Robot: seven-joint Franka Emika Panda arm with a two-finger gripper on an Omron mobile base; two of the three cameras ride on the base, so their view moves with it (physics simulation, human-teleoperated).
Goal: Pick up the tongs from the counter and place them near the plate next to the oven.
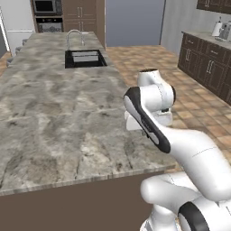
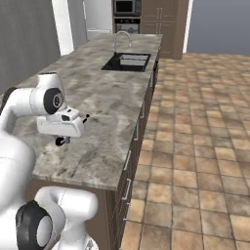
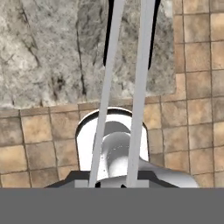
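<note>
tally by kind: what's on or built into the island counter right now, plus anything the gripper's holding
Tongs: 1, held in the gripper above the counter
Sink: 1, inset in the counter
Faucet: 1, behind the sink
Total: 3

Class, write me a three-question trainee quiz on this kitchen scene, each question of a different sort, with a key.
1. True or false: the slim silver-grey metal tongs lie loose on the marbled stone counter.
2. What do the gripper jaws clamp?
3. The black inset sink sits: A) near the counter's far end B) beside the arm C) on the floor.

Key: 1 false, they are held; 2 the tongs; 3 A.
</note>
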